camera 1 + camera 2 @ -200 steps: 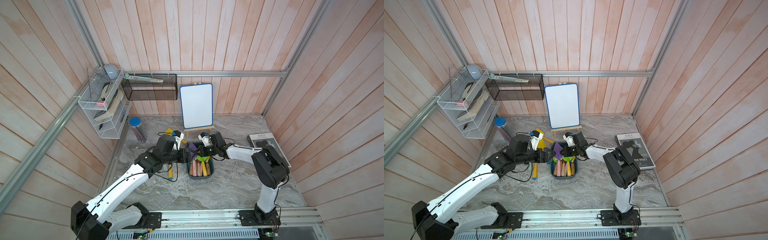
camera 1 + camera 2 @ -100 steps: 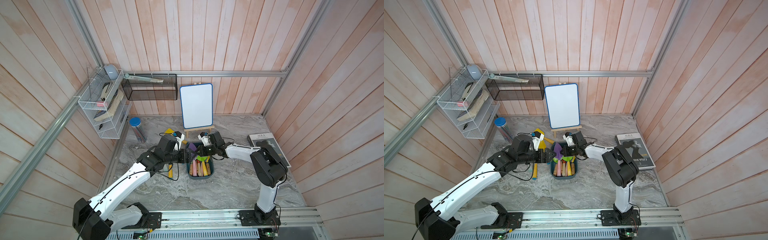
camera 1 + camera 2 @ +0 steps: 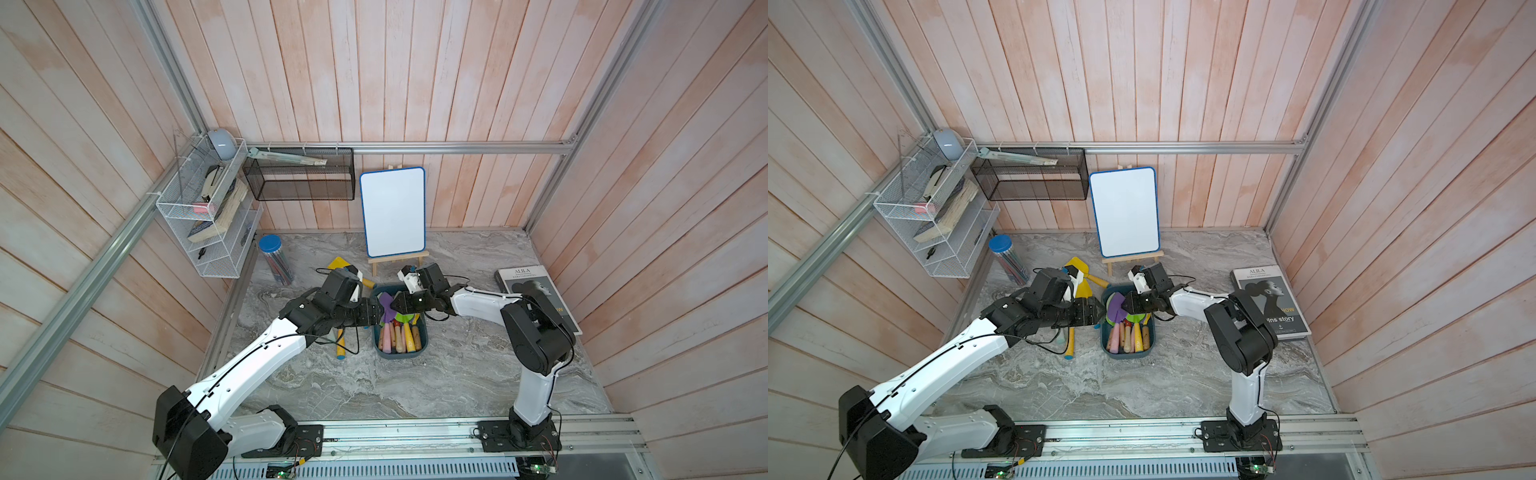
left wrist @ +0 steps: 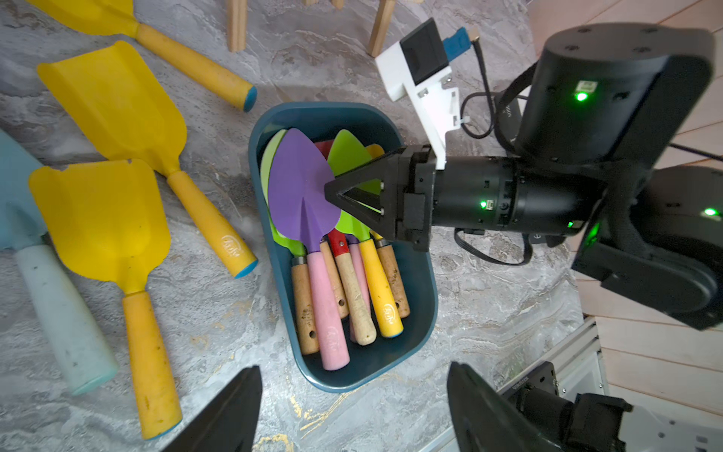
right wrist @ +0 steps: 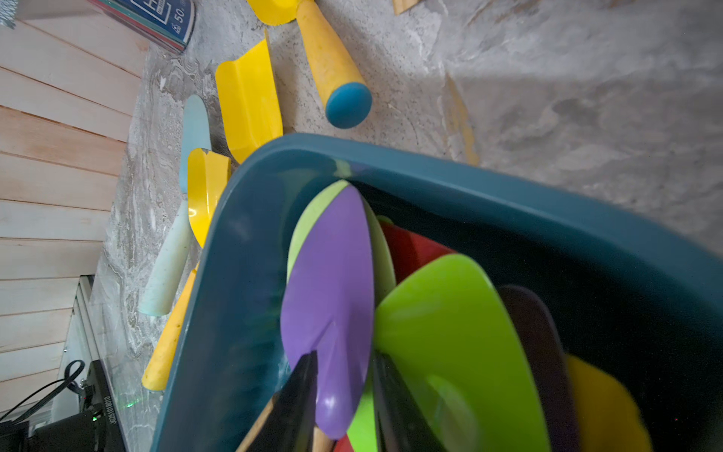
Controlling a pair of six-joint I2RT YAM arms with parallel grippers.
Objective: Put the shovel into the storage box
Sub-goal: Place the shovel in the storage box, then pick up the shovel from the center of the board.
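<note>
The teal storage box stands mid-table and holds several shovels with their handles side by side. On top lies a purple shovel with a pink handle. My right gripper reaches into the box from the right. Its fingers are slightly parted on either side of the purple blade, so it is open. My left gripper hovers beside the box's left rim, wide open and empty. Three yellow shovels and a pale blue shovel lie on the table left of the box.
A whiteboard on a wooden easel stands just behind the box. A book lies at the right. A jar of pencils, a white wire rack and a black mesh basket are at the back left.
My right gripper's fingers have parted from shut around the purple blade, which now rests in the box. My right arm has barely moved, while my left gripper has come down a little and turned slightly.
</note>
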